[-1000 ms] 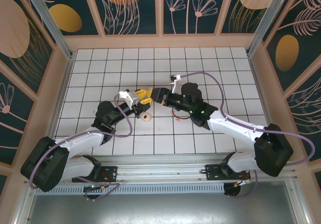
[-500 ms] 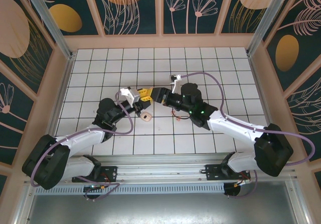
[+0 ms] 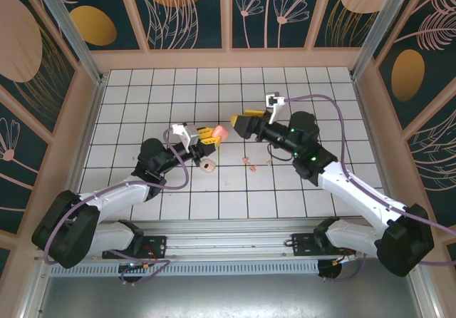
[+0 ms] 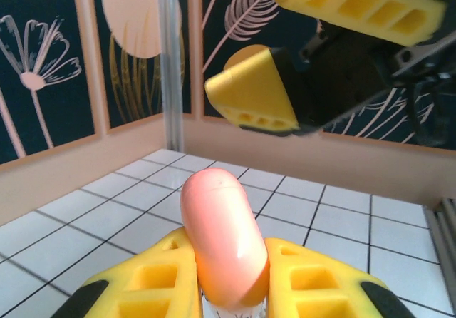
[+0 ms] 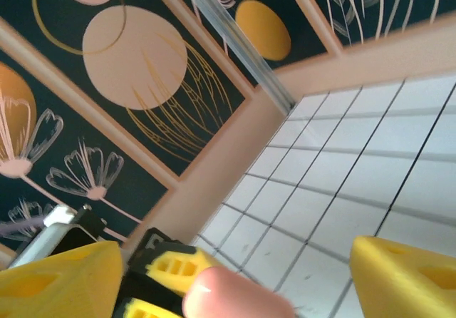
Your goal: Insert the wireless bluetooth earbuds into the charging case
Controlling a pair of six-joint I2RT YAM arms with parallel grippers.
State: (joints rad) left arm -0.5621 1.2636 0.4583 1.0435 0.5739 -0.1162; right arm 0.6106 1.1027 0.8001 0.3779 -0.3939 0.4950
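My left gripper (image 3: 211, 134) is shut on a closed coral-pink charging case (image 3: 220, 132), held raised above the tiles. In the left wrist view the pink case (image 4: 224, 236) stands upright between the yellow fingers (image 4: 153, 279). My right gripper (image 3: 241, 122) hangs open just right of the case, apart from it; its yellow fingers (image 4: 251, 93) show ahead. In the right wrist view the pink case (image 5: 239, 298) lies low between wide-apart fingers (image 5: 60, 279). Tiny coral-pink earbuds (image 3: 249, 161) and a pale one (image 3: 267, 163) lie on the tiles under the right arm.
A beige pebble-like case (image 3: 207, 165) lies on the tiles just below the left gripper. The white tiled floor (image 3: 299, 90) is walled by a wooden rim (image 3: 228, 58) and patterned panels. Purple cables loop over both arms.
My right gripper has pulled back to the right and up, away from the left gripper. The pink case now shows in the left fingers, and the earbuds on the tiles are uncovered.
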